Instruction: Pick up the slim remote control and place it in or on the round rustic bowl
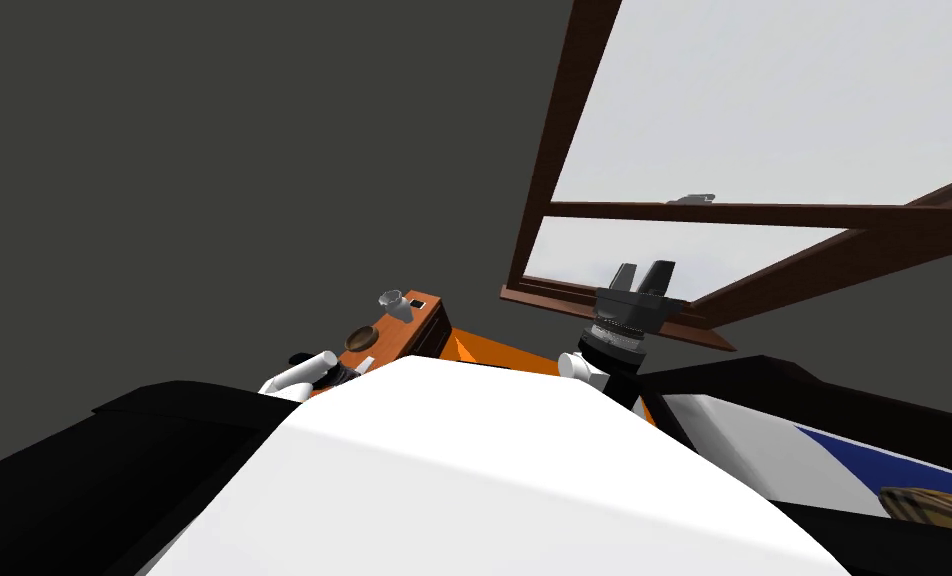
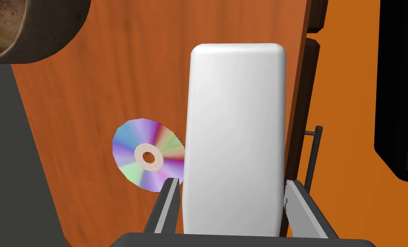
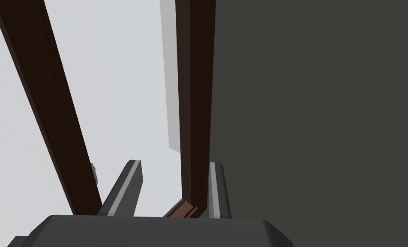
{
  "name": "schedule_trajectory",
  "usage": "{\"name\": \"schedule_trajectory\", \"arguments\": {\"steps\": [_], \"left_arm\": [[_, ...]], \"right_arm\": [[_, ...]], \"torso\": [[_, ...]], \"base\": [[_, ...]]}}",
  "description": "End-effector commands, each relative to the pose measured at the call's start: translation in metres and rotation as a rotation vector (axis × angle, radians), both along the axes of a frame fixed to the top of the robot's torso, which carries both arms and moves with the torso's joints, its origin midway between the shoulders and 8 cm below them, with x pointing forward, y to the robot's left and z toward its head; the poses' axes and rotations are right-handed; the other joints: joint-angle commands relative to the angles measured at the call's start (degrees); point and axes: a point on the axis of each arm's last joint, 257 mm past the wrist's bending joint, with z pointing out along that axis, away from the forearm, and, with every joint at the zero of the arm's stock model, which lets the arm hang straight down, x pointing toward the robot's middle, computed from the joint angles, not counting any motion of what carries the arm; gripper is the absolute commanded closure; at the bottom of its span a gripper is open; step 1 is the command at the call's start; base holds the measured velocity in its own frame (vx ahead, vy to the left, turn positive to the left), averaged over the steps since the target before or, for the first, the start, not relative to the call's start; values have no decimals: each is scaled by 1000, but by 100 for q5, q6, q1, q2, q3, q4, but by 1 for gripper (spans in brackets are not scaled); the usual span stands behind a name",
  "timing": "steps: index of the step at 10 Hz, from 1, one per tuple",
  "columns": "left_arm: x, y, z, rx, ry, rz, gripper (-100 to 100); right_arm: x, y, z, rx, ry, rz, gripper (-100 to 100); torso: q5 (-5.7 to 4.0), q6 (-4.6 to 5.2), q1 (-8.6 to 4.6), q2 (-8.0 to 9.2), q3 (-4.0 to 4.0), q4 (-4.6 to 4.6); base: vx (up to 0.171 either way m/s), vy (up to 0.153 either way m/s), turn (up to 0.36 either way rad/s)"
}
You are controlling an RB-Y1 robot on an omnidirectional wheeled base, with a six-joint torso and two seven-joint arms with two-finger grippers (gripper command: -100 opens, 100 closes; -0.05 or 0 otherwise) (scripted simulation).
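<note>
1. Remote [image 2: 235, 137]: a plain white, slim slab with rounded corners. It lies lengthwise between the fingers of the left gripper [image 2: 231, 182] and points away from the hand. It hides 1 edge of the disc [image 2: 132, 148] and appears raised off the table [image 2: 104, 77], though the clearance cannot be told.
2. Left gripper: clenched on the remote. Its 2 fingers [image 2: 168, 206] press the long sides near the hand end, so most of the length juts forward. Judgement: the grip is across the narrow width because that fits the jaws' span. It also leaves the far end free to enter the bowl first.
3. Bowl [image 2: 49, 34]: round and brown, with a speckled inside. It stands on the same table, well apart from the remote and beyond the disc. It is the destination and is not yet reached.
4. Table: orange-brown wood grain. The remote hangs near its edge.
5. Disc: iridescent, lying flat on the table beside the remote.
6. Right gripper [image 1: 643, 268]: raised before the window [image 1: 764, 120], fingers parted, holding nothing. Judged to be parked clear of the working arm.
</note>
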Motion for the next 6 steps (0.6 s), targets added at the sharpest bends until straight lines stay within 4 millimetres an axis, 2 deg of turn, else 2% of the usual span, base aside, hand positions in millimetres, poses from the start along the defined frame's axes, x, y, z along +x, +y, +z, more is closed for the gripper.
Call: {"name": "schedule_trajectory", "arguments": {"steps": [1,6], "left_arm": [[-4,12,12,-11,3,24,100],[-20,26,33,-60,22,66,100]], "right_arm": [[0,0,0,0,0,0,0],[0,0,0,0,0,0,0]], "torso": [[0,0,0,0,0,0],[18,3,39,-8,-5,-3]], "base": [[84,18,-89],[92,60,-73]]}}
